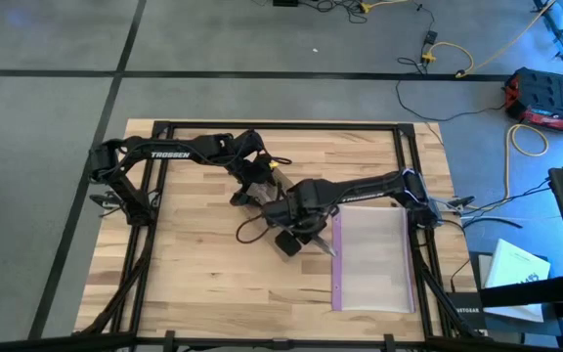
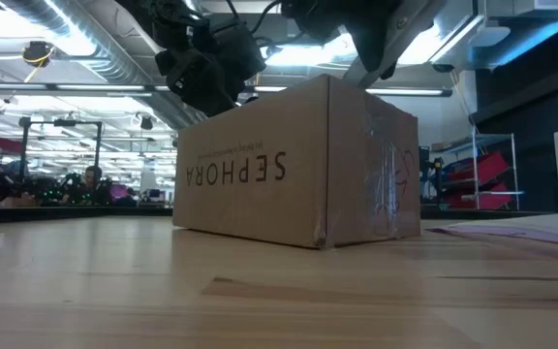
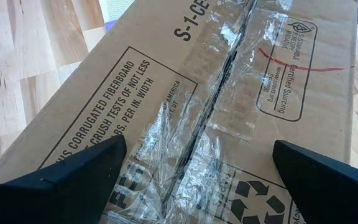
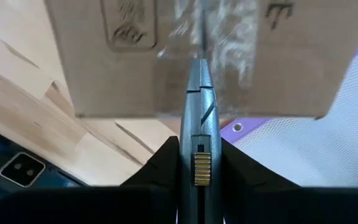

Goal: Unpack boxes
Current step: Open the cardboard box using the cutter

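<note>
A brown cardboard box [image 2: 298, 165] with black "SEPHORA" lettering stands on the wooden table; in the high view both arms mostly hide it. Clear tape covers the seam on its top [image 3: 219, 81]. My left gripper [image 3: 199, 149] rests open on that top, one finger on each side of the seam. My right gripper [image 4: 199, 142] points down near the box's edge, shut on a grey knife-like tool [image 4: 199, 106]. The tool's tip [image 4: 199, 63] lies over the taped seam; I cannot tell whether it touches the tape. My right gripper pinches the grey tool's handle [image 4: 199, 163] between its two fingers. The fingers point steeply down from above, and the tool runs on along them, its blade end sticking out beyond the fingertips toward the box's taped seam. The tool is clear of the table.
A clear plastic bag [image 1: 372, 259] with a purple zip edge lies flat on the table right of the box, close to my right gripper. Black frame rails [image 1: 281, 125] run along the table's edges. Bare wood lies at the near left.
</note>
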### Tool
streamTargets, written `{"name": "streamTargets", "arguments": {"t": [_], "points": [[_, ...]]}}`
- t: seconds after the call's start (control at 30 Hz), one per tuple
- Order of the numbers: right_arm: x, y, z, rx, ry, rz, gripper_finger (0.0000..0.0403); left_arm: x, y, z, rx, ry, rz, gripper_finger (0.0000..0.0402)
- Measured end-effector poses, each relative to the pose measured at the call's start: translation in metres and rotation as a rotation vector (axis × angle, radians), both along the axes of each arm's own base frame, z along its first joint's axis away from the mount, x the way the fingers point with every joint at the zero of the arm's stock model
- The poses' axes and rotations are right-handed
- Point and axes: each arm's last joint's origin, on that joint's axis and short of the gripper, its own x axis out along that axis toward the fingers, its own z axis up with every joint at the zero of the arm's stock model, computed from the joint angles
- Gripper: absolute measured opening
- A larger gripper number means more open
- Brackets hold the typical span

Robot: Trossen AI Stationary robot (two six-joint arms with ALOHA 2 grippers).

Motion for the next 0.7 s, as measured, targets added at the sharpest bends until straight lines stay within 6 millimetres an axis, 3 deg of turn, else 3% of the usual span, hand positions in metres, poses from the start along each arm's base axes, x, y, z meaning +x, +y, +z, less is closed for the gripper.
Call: {"name": "streamTargets", "arguments": {"t": [0.7], "points": [[0.0030, -0.0052, -0.0042, 0.069, 0.013, 0.025, 0.0057, 0.0000, 0.0000, 0.0000, 0.004, -0.003, -0.007, 0.0400]]}}
